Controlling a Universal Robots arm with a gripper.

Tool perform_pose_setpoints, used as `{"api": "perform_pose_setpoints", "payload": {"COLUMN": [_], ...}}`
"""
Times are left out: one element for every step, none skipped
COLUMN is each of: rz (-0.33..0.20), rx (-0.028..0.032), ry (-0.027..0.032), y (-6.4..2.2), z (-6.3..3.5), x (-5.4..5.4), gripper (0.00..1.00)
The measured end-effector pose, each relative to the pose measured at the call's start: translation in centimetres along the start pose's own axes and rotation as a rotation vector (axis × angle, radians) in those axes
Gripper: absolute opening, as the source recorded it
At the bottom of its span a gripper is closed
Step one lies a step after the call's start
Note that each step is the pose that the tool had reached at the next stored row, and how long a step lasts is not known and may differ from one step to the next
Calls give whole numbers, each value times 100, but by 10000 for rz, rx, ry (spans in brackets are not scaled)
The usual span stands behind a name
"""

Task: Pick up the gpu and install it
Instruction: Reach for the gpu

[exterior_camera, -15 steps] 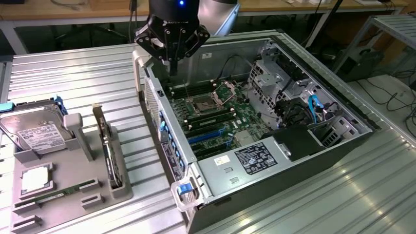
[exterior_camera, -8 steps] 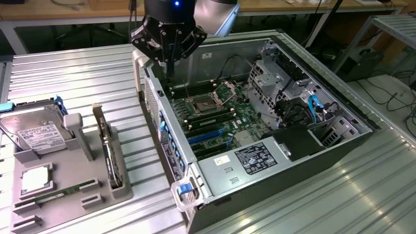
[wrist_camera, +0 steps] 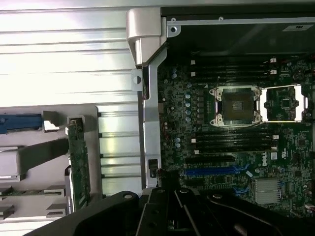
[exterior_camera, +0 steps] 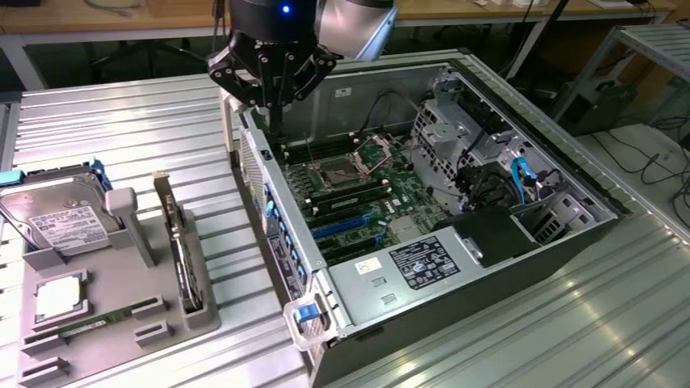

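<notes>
The gpu (exterior_camera: 179, 242) is a thin dark card with a silvery bracket at one end. It stands on edge in a slot of the grey parts holder (exterior_camera: 119, 323), at the exterior view's left. In the wrist view the gpu (wrist_camera: 78, 162) shows as a narrow strip beside the case wall. My gripper (exterior_camera: 271, 113) hangs shut over the rear edge of the open computer case (exterior_camera: 431, 275), well apart from the gpu and holding nothing. Its black fingers (wrist_camera: 170, 199) point down at the motherboard's edge, close to the dark memory slots.
The holder also carries a silver hard drive (exterior_camera: 54, 218), a processor chip (exterior_camera: 60, 295) and a green memory stick (exterior_camera: 97, 319). Inside the case are the open processor socket (exterior_camera: 342, 174), blue slots (exterior_camera: 345, 226), drive cages (exterior_camera: 464, 121) and cables. The ribbed metal table (exterior_camera: 140, 129) surrounds everything.
</notes>
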State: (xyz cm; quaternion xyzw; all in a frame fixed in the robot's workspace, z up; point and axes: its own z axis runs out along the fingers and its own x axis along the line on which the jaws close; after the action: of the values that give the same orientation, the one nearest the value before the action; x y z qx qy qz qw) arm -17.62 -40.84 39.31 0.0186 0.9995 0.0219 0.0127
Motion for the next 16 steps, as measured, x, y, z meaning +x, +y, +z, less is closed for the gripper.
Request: {"api": "perform_pose_setpoints", "payload": {"rz": [-12,-23,-35,-49,-61,-71,-83,-93,-103,-115,-127,-138,-145,-155,-165,-175], "rx": [2,0,1,1,2,3,5,6,8,9,10,11,11,12,12,13], "ry": [1,1,2,3,3,3,4,4,5,5,6,6,6,6,7,7], "y": [-6,-13,-19,-24,-28,-29,-31,-34,-35,-38,-41,-44,-47,-52,-56,-59], "z": [-1,-1,-2,-3,-3,-3,-4,-4,-5,-5,-5,-6,-6,-6,-7,-8], "x": [15,32,49,60,70,79,92,103,112,121,132,143,155,169,185,198], "gripper": [11,11,11,11,11,11,11,11,11,11,11,11,11,11,11,11]}}
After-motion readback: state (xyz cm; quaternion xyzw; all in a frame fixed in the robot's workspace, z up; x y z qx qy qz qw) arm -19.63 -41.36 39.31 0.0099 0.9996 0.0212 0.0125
